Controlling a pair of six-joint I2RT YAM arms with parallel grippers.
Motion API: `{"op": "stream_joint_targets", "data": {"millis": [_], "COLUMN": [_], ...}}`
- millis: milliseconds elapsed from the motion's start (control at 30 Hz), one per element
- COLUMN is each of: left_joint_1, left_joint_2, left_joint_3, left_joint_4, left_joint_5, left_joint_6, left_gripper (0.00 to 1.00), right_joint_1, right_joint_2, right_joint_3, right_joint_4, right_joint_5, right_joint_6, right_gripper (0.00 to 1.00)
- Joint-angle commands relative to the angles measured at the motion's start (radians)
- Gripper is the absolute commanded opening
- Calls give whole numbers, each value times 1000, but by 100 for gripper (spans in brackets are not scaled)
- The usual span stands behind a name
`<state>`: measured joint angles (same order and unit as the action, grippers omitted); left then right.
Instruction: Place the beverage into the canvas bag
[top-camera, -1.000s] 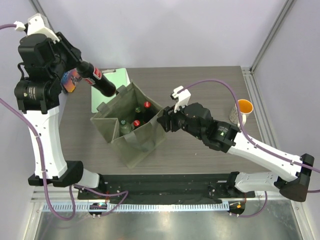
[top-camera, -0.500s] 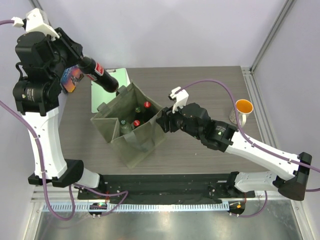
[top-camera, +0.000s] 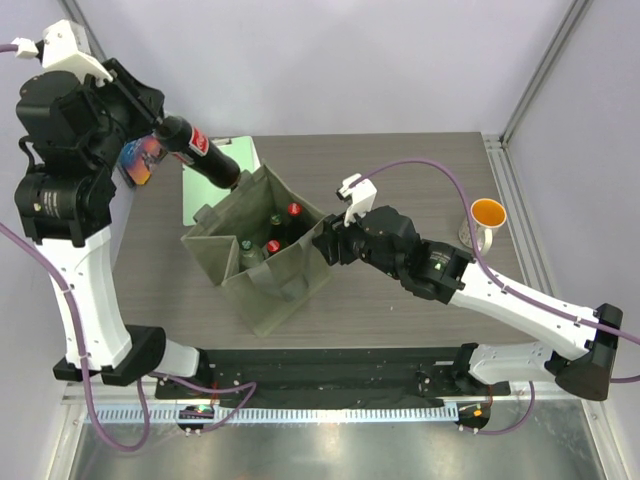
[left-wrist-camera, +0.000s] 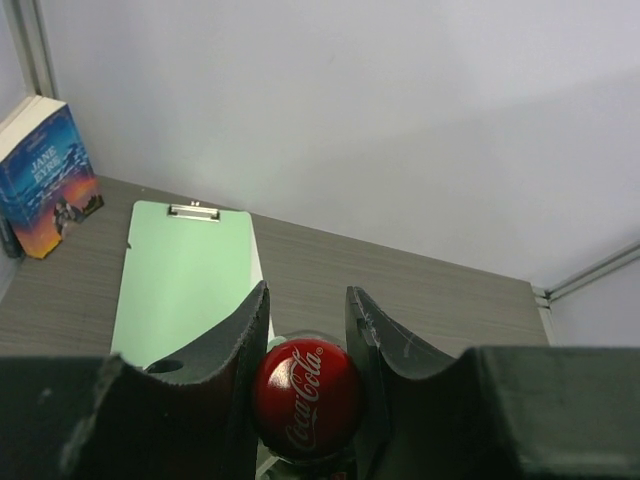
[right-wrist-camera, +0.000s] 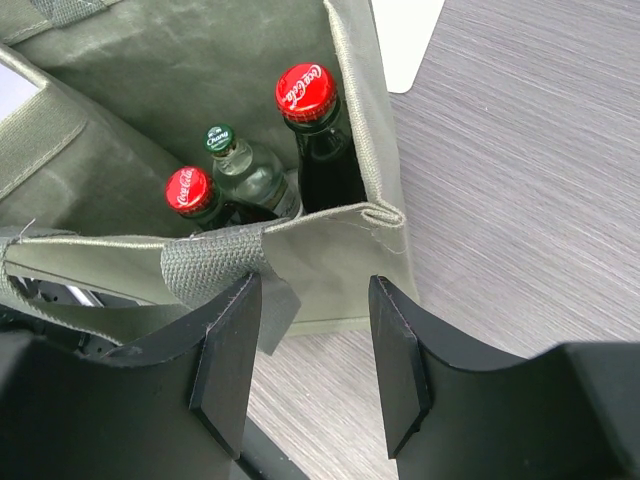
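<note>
Fingers (left-wrist-camera: 235, 350) of the left gripper (left-wrist-camera: 307, 300) are clamping the red cap end of the cola bottle (top-camera: 203, 157). The bottle is hanging high over the far left of the table (top-camera: 400, 170), its long axis slanting base-first down and rightward toward the far-left corner of the canvas bag (top-camera: 275, 300), near the rim but not yet inside. Much nearer the bag, the right gripper (right-wrist-camera: 310, 290) is sitting at its right rim with jaws partly apart, and whether they are pinching fabric cannot be told.
</note>
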<state>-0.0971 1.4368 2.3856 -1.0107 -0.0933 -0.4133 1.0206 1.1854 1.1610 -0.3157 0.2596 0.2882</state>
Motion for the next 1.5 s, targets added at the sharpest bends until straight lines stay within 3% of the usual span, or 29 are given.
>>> {"op": "stream_joint_targets", "data": {"millis": [0,233,667,933,1267,1467], "left_joint_1": [-3,-4,-4,-4,-4,-6], "left_joint_2": [-108,-128,-276,-311,-291,-335], "left_joint_3": [31,0,-339,-443,-420,-519], "left_joint_4": [259,239,302,297,115,87], "left_joint_5": [82,119,161,145,132,102], "left_joint_6": [-74,-85,-81,-47,13,60], "left_gripper": [0,0,0,0,0,0], "right_joint_1": [1,1,1,1,1,1], "right_joint_2": [6,16,-3,-41,-47,-72], "right_joint_3": [35,40,43,28,26,20], "right_joint_4": [27,24,10,3,1,4], "right_joint_5": [23,21,20,38,47,50], "right_joint_6": [2,6,17,25,14,8], "right_gripper": [52,52,52,52,52,52]}}
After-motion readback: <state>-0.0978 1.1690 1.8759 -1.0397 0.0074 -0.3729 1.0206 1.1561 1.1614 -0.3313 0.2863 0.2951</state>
